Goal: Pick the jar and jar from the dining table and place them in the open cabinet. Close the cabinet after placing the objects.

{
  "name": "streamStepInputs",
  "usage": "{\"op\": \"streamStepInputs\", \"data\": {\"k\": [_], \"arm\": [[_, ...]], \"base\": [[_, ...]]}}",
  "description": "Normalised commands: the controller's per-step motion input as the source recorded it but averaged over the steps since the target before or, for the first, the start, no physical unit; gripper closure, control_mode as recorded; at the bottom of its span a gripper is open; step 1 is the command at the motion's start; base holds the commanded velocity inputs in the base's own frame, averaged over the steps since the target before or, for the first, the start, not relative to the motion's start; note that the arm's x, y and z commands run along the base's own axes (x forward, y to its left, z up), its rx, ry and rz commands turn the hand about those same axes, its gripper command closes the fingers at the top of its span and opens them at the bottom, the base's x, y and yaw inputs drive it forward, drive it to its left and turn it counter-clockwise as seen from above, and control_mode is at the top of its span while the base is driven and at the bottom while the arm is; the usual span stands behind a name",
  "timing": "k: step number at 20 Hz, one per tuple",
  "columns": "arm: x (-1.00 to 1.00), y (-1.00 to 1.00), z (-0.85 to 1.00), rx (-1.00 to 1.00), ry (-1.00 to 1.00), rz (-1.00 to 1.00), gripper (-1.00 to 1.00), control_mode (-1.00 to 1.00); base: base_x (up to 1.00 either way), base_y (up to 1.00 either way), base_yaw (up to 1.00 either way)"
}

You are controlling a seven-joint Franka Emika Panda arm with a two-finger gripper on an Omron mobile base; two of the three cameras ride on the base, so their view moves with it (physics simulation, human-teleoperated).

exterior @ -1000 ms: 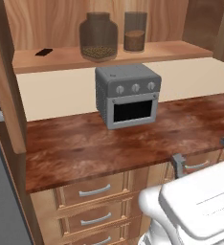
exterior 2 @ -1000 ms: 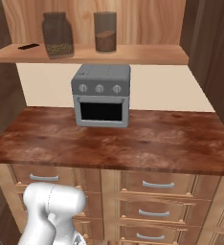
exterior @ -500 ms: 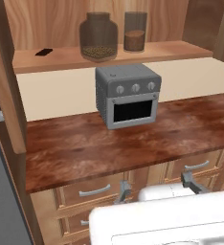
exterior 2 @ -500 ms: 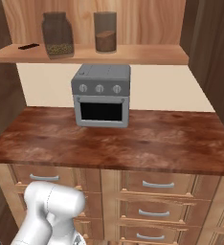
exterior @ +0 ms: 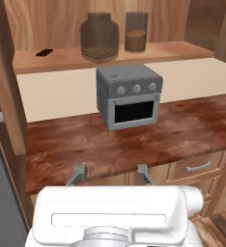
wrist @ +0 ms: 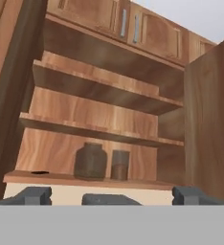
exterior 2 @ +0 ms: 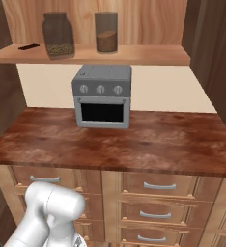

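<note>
On cabinet shelf (exterior 2: 134,54): both jars (exterior 2: 106,32); oven (exterior 2: 103,96) on counter (exterior 2: 173,144).

White glossy arm (exterior 2: 47,217) with rounded, tube-like links. Wide boxy white hand housing (exterior: 117,217) with rounded corners and a long recessed slot across its face. Gripper (exterior: 111,174) has two small grey metal-looking fingers (exterior: 77,174) with angular tips.

- Even, soft rendered light throughout, no glare.
- Cabinet (wrist: 109,115) shelves' undersides sit in shadow.
- Jars (wrist: 102,162) look dim, perhaps slightly blurred.
</note>
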Motion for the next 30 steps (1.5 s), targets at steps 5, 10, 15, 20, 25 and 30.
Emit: {"op": "streamStepInputs", "data": {"k": [5, 10, 15, 20, 25, 30], "arm": [[0.91, 0.07, 0.08, 0.04, 0.07, -0.01, -1.0, -1.0], [0.11, 0.68, -0.02, 0.0, -0.05, -0.01, -1.0, -1.0], [0.0, 0.67, 0.0, 0.0, -0.07, 0.0, -1.0, -1.0], [0.21, 0.58, -0.07, 0.0, 0.0, 0.0, -1.0, -1.0], [0.34, 0.28, -0.11, 0.0, 0.0, 0.0, -1.0, -1.0], [0.57, 0.17, -0.12, 0.01, 0.03, 0.0, -1.0, -1.0]], "base": [[0.0, 0.0, 0.0], [0.0, 0.0, 0.0], [0.0, 0.0, 0.0], [0.0, 0.0, 0.0], [0.0, 0.0, 0.0], [0.0, 0.0, 0.0]]}}
